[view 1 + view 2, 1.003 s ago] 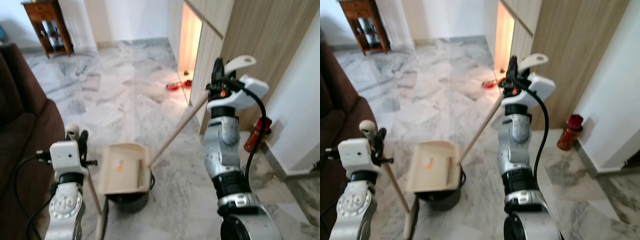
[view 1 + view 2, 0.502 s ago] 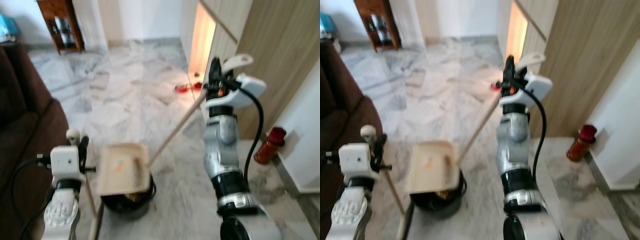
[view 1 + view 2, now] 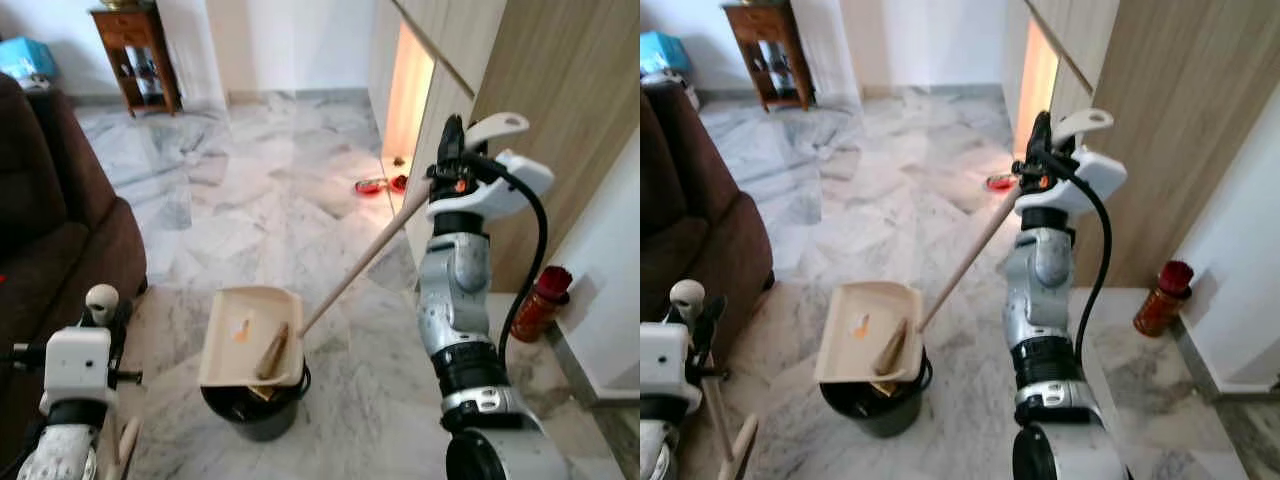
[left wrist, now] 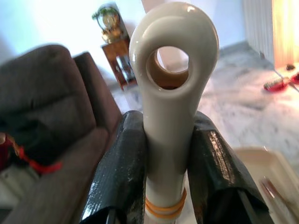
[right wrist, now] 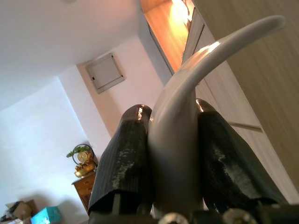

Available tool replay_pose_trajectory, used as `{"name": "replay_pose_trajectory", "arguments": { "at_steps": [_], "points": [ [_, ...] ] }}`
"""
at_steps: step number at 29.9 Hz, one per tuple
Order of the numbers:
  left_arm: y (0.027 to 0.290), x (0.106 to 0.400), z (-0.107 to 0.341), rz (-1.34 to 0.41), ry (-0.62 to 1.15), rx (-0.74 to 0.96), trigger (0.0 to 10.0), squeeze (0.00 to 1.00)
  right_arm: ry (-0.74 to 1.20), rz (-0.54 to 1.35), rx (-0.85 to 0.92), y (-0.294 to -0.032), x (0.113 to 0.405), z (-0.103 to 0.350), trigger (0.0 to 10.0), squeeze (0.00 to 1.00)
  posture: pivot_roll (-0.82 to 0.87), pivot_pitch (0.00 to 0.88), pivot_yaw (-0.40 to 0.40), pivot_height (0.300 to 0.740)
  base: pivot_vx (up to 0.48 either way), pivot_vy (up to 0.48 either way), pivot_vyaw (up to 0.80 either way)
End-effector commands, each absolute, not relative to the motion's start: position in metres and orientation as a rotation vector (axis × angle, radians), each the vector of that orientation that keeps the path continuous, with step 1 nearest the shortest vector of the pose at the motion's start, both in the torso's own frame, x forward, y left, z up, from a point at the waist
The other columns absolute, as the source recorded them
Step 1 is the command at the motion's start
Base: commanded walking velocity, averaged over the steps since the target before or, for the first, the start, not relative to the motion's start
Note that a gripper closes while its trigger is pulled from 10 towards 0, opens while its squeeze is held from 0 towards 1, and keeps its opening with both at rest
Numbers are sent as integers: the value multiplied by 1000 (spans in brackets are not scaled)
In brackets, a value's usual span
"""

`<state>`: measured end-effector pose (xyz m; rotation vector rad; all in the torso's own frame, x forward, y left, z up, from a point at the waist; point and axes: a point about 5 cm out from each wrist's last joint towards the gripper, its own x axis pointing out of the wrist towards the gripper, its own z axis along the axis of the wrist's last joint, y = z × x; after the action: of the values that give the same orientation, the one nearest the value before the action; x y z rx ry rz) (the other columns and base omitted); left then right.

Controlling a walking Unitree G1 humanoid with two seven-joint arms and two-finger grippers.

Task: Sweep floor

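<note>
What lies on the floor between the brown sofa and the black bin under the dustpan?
In the left eye view, the broom's lower end lies on the marble floor between the sofa and the bin beneath the dustpan.

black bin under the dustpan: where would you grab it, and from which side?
Grip the black bin by its rim on the near, robot-facing side, coming from above. The cream dustpan rests tilted over most of the opening, and its long handle runs up to the right gripper, so the far and right rim are covered or crowded. The near rim looks exposed. Likely a hinged handle at right, too small to confirm.
</note>
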<state>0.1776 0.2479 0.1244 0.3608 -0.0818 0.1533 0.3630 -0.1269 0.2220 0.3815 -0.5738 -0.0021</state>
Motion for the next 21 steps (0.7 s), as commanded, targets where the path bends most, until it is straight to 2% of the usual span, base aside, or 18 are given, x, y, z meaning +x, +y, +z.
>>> {"name": "replay_pose_trajectory", "arguments": {
  "at_steps": [1, 12, 21],
  "points": [
    [247, 177, 136, 147, -126, 389, 10000, 0, -630, 6, 398, -126, 364, 238, 10000, 0, 158, 0, 30, 740, 0, 0, 0],
    [243, 189, 141, 199, -166, 338, 10000, 0, -629, 11, 396, -126, 364, 238, 10000, 0, 153, 0, 26, 740, 0, 0, 0],
    [247, 190, 143, 219, -170, 344, 10000, 0, -626, 10, 397, -126, 364, 237, 10000, 0, 156, 0, 27, 740, 283, 0, 0]
  ]
}}
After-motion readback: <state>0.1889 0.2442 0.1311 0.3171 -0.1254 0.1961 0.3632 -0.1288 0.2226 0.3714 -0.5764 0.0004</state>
